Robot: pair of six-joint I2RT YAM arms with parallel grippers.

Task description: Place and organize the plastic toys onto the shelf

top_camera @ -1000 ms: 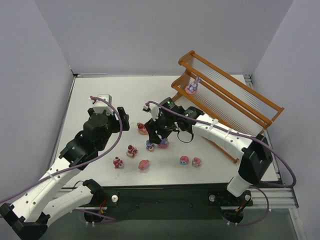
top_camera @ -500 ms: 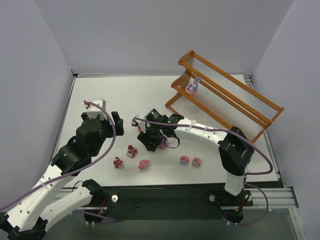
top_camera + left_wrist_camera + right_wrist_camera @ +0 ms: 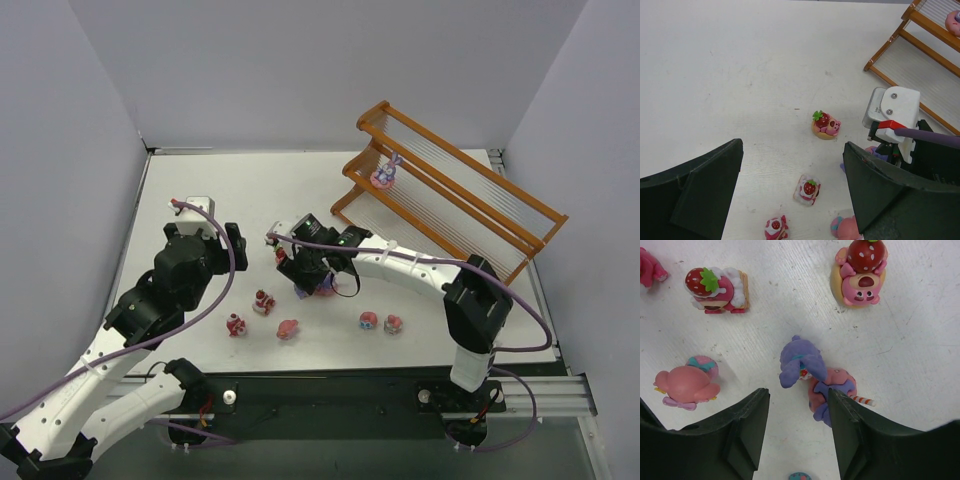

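The purple bunny-eared toy lies beside a round pink-and-purple toy, just ahead of my right gripper. That gripper is open and low over the table; its right finger overlaps the pink-and-purple toy and its left finger is apart from the toy. From above, the right gripper covers most of this toy. Another bunny toy stands on the shelf. My left gripper hangs open above the table, holding nothing, to the left of a strawberry cake toy.
Loose toys lie around: a strawberry bear, a cake toy, a red one, a pink one and a pair nearer the front. The shelf's corner post stands right of the bear.
My right gripper swung left and down over the purple bunny toy and its jaws narrowed. The left arm drew back a little to the left, still open.
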